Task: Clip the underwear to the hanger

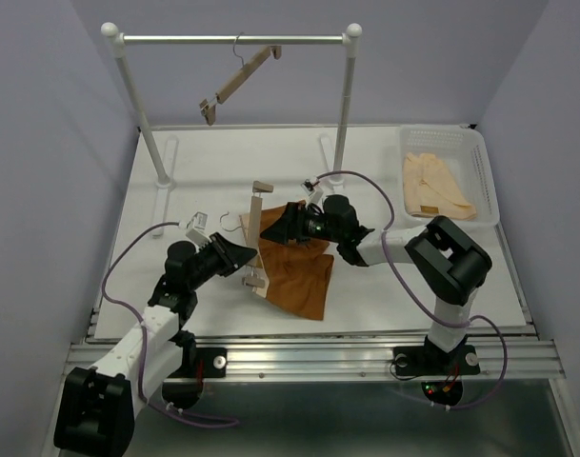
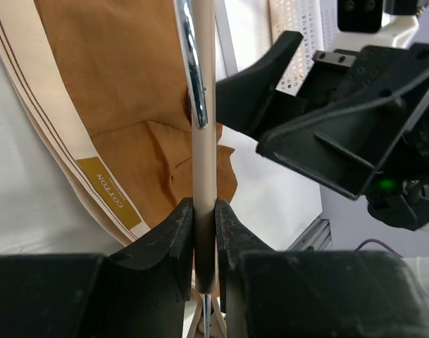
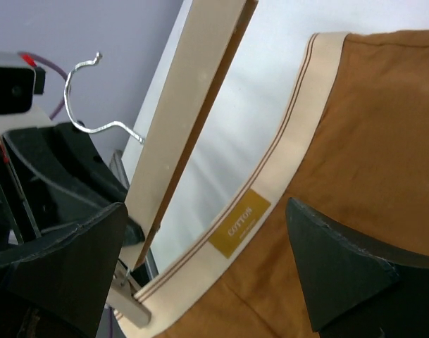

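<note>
The rust-brown underwear [image 1: 297,274] lies on the table with its beige waistband [image 3: 284,162] next to the wooden hanger [image 1: 258,233]. My left gripper [image 1: 248,255] is shut on the hanger's bar [image 2: 203,141], near the wire hook [image 3: 87,98]. The clip [image 3: 129,310] at the hanger's near end sits on a corner of the waistband. My right gripper [image 1: 272,227] is open and empty and hovers over the brown cloth just right of the bar; in its wrist view [image 3: 207,260] the COTTON label lies between the fingers. The underwear also shows in the left wrist view [image 2: 129,91].
A second wooden hanger [image 1: 240,81] hangs tilted on the white rack's rail [image 1: 232,40] at the back. A white basket [image 1: 480,157] at the back right holds a peach-cream cloth [image 1: 434,186]. The rack's posts stand behind the work area.
</note>
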Controlling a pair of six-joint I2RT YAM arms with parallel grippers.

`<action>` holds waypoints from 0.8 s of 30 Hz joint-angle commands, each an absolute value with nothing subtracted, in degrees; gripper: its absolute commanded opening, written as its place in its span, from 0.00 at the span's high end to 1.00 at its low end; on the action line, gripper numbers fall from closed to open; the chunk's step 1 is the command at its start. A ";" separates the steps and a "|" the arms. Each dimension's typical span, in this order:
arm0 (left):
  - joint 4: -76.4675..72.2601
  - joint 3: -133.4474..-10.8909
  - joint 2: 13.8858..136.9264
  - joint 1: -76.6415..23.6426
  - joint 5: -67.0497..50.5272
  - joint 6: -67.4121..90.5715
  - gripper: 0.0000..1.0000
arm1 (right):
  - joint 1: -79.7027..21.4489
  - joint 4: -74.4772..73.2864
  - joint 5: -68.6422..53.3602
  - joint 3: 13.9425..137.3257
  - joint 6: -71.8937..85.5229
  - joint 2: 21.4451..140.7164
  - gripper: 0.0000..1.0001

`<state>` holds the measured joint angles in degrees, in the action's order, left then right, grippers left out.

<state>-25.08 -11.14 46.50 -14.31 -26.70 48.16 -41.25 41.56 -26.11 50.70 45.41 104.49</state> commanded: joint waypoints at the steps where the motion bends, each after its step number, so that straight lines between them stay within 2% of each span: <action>1: -31.11 -9.85 43.95 -14.85 -27.95 49.04 1.00 | -40.96 52.82 -27.16 55.02 50.36 107.48 0.00; 8: -31.90 -7.82 41.22 -15.21 -28.83 49.75 1.00 | -40.96 55.89 -24.87 58.18 52.91 110.39 0.01; 12: -32.08 -7.21 39.73 -15.29 -28.74 50.54 1.00 | -40.96 58.27 -25.49 59.76 55.37 113.20 0.05; 16: -34.27 -6.16 39.55 -15.29 -28.65 51.06 1.00 | -40.96 60.11 -26.19 60.21 56.69 116.36 0.12; 20: -36.21 -5.45 39.55 -15.38 -28.65 51.68 1.00 | -40.96 66.52 -27.77 59.85 59.23 117.86 0.23; 24: -36.47 -5.27 40.25 -15.29 -29.18 51.42 1.00 | -40.96 74.95 -29.53 59.59 61.34 118.91 0.26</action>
<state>-30.61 -5.37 40.64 -15.03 -27.77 51.57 -41.25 61.30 -27.51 58.70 58.59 119.09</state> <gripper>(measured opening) 0.251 0.752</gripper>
